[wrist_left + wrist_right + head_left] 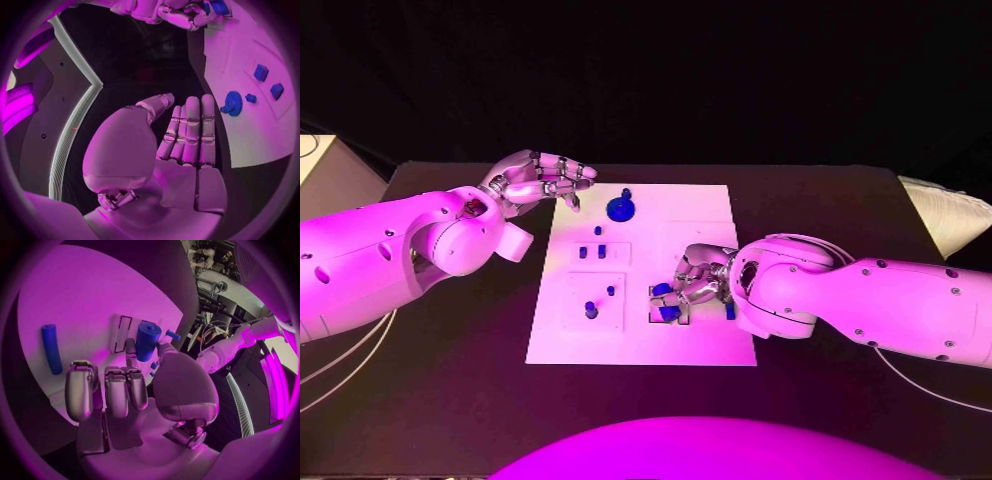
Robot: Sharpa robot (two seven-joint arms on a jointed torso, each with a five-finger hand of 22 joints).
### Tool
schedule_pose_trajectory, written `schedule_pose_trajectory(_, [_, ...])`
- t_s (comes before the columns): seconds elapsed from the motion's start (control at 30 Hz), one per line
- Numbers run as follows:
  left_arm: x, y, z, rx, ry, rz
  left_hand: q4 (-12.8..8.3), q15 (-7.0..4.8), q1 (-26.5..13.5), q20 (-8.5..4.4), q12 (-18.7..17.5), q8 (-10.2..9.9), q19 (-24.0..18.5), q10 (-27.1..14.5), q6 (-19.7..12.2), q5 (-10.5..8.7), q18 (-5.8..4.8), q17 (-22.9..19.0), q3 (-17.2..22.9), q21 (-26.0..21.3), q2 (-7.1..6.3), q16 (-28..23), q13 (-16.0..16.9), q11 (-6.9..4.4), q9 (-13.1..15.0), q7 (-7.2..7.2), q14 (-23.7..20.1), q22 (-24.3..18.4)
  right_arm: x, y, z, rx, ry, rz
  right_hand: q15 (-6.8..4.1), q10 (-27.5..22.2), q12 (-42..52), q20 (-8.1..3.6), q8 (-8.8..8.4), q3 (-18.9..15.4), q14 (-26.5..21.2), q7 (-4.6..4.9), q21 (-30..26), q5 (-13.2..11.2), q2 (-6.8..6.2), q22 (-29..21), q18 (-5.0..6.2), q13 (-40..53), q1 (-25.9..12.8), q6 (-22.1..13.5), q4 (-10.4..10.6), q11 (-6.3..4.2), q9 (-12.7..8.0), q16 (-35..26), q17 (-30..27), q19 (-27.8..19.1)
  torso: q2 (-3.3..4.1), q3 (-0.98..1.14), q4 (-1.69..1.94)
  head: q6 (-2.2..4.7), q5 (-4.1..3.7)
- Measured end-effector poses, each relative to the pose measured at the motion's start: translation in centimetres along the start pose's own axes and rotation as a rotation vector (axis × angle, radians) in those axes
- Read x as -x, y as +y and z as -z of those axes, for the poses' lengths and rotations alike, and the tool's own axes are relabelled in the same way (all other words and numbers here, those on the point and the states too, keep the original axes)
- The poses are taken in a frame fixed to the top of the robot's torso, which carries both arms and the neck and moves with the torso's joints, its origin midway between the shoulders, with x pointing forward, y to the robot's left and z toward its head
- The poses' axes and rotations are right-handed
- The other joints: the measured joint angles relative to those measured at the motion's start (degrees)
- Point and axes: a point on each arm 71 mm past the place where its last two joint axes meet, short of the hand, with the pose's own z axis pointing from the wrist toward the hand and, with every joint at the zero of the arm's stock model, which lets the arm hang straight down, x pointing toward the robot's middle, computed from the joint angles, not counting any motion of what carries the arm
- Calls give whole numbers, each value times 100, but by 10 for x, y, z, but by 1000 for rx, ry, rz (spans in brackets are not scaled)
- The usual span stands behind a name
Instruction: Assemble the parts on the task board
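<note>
The white task board (pixel 689 215) lies in the middle of the black table. My right hand (pixel 692 290) is low over its near right part. A finger and the thumb (pixel 164 351) pinch a short blue cylinder (pixel 148 340) over a slot in the board. A long blue rod (pixel 51 349) lies flat next to this hand. My left hand (pixel 538 180) hovers at the board's far left corner, holding nothing, its fingers (pixel 190 130) stretched out side by side. A round blue part (pixel 620 209) sits just beside it on the board (pixel 250 130).
Two small blue blocks (pixel 591 252) stand in a recess left of the board's middle, with more small blue pieces (pixel 593 309) in the recess nearer me. A white stack (pixel 952 215) lies at the table's right edge. Bare black table surrounds the board.
</note>
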Motion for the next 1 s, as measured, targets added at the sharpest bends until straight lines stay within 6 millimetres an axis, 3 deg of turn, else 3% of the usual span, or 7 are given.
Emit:
schedule_pose_trajectory(0.13, [0,0,0,2,1,0,0,0,0,21,0,0,21,0,-20,0,0,5,0,-28,0,0,-7,0,0,20,0,-10,0,0,0,-1,0,-1,0,0,0,0,3,-21,0,-11,0,-13,-3,0,0,0,-80,11,9,0,-1,0,0,0,0,1,-2,-4,1])
schedule_pose_trajectory(0.33, [0,0,0,4,1,0,0,0,0,21,-1,0,21,0,-20,0,0,5,0,-28,0,0,-6,0,0,20,0,-10,-1,-1,-1,-3,-1,-4,0,0,0,0,70,-116,0,-9,0,-395,43,-1,0,-1,-411,9,12,0,0,0,0,0,0,3,-2,-5,1])
schedule_pose_trajectory(0.47, [0,0,0,5,1,0,0,0,0,21,-1,0,21,0,-20,0,0,5,0,-28,0,0,-6,0,0,20,0,-10,-1,-1,-1,-3,-4,-6,-21,0,0,0,112,-305,-21,-9,-24,-321,77,-1,0,-1,-647,9,12,0,1,0,0,0,0,3,-3,-5,1])
schedule_pose_trajectory(0.67, [0,0,0,6,1,-1,32,0,0,21,-2,0,21,-20,-20,0,-1,5,0,-28,0,0,-6,-21,-1,20,0,-21,-1,0,0,-2,-6,-8,-21,0,0,0,178,-641,-21,-12,-24,-733,174,-2,0,-2,-959,-32,10,0,0,0,0,0,-1,3,-5,1,2])
schedule_pose_trajectory(1.0, [1,1,1,8,0,-1,32,0,0,21,-2,0,20,-41,-20,0,0,4,0,-28,0,0,-11,0,-1,20,0,-21,-3,-5,6,-2,-6,-15,-21,0,0,1,177,-748,-22,-12,-24,-842,196,-2,0,-2,-982,-32,9,0,-2,0,0,0,-3,3,-2,0,9])
